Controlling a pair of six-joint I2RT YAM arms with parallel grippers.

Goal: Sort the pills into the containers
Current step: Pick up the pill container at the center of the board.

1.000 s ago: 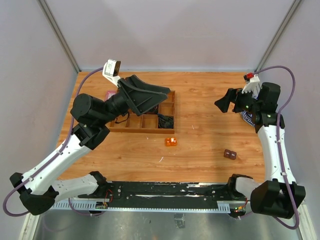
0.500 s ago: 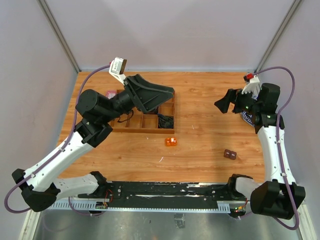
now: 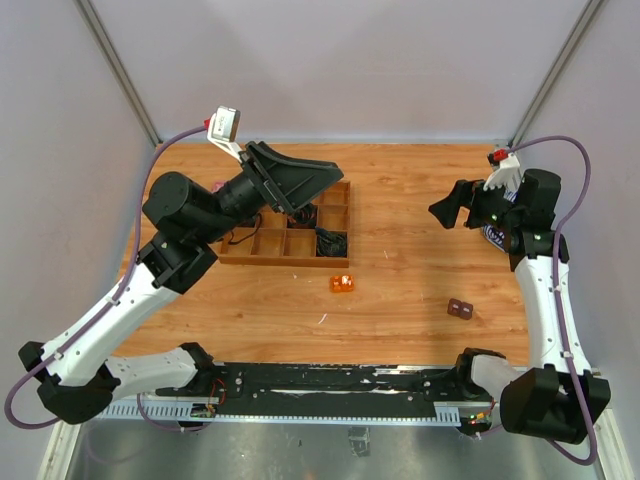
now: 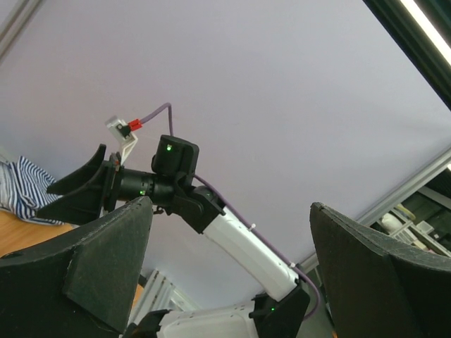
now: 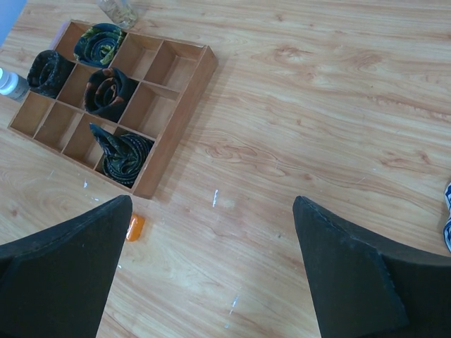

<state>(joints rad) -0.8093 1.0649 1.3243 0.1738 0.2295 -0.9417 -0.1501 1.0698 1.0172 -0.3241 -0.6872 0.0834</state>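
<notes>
1. The surface is a wood-grain table (image 3: 400, 300), enclosed by pale lilac walls with grey metal posts at the back corners.
2. The left gripper (image 4: 229, 204) is raised over the wooden compartment tray (image 3: 262, 256), fingers spread wide and empty.
3. The right gripper (image 5: 211, 199) hangs above bare wood, equally wide and empty.
4. The clear vial (image 5: 118, 10) stands just behind the tray. The white-capped bottle (image 5: 10, 83) is beside its left side, and the pink box (image 3: 218, 186) is at its back-left corner.
5. Any print is too small to read.

desk (image 3: 410, 240) wood-grain | tray (image 3: 290, 244) left of centre | vial (image 5: 118, 10), bottle (image 5: 8, 83) beside tray | orange block (image 3: 342, 283) near tray | brown block (image 3: 460, 309) right | striped cloth (image 3: 492, 236) right edge
</notes>
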